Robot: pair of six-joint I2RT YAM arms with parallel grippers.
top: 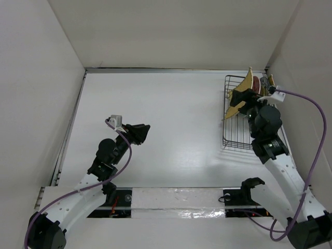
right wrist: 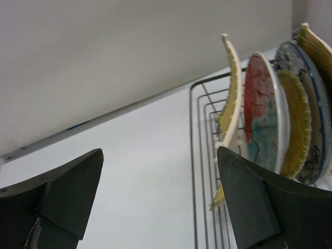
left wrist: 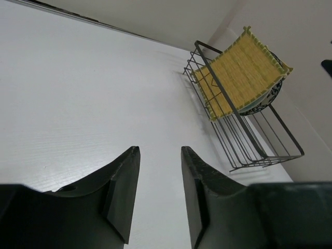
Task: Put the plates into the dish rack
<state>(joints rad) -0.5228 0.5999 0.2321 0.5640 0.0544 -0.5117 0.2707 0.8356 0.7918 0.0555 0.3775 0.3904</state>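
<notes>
All 5 plates (top: 250,79) stand on edge at the far end of the rack (top: 237,132), which sits in the far right corner of the table (top: 171,114). In the right wrist view they run, nearest first: a yellow plate (right wrist: 231,98), the red plate (right wrist: 262,114), a 2nd yellow (right wrist: 293,124), the blue-white plate (right wrist: 311,104), and a 3rd yellow (right wrist: 316,46). The right gripper (top: 243,97) hangs just beside the nearest plate, jaws wide and holding nothing; contact cannot be judged. The left gripper (top: 141,129) is well apart, over the table left of centre, jaws narrowly parted and empty.
</notes>
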